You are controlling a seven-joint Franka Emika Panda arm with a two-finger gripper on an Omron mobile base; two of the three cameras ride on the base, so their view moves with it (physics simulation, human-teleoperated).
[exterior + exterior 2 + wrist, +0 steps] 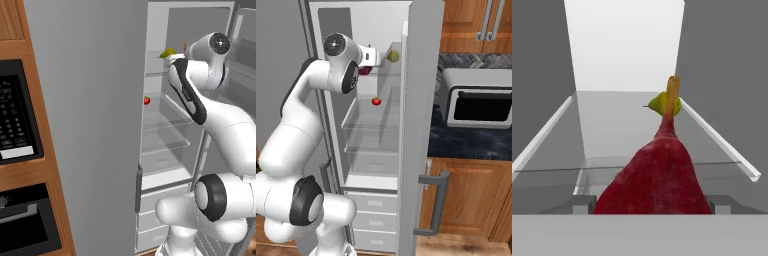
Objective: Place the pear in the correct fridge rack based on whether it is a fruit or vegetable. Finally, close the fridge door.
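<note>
The claw [652, 202] reaches into the top of the fridge with its fingertips [583, 203] spread apart and holding a red fruit. The fruit [654, 180] with its long stem looms close under the hand camera. Beyond it, the pear [662, 104] lies free on the fridge rack [612, 130], near the right wall and towards the back. One shelf lower sits a small tomato [376, 101]. The fridge door [418, 125] stands wide open.
</note>
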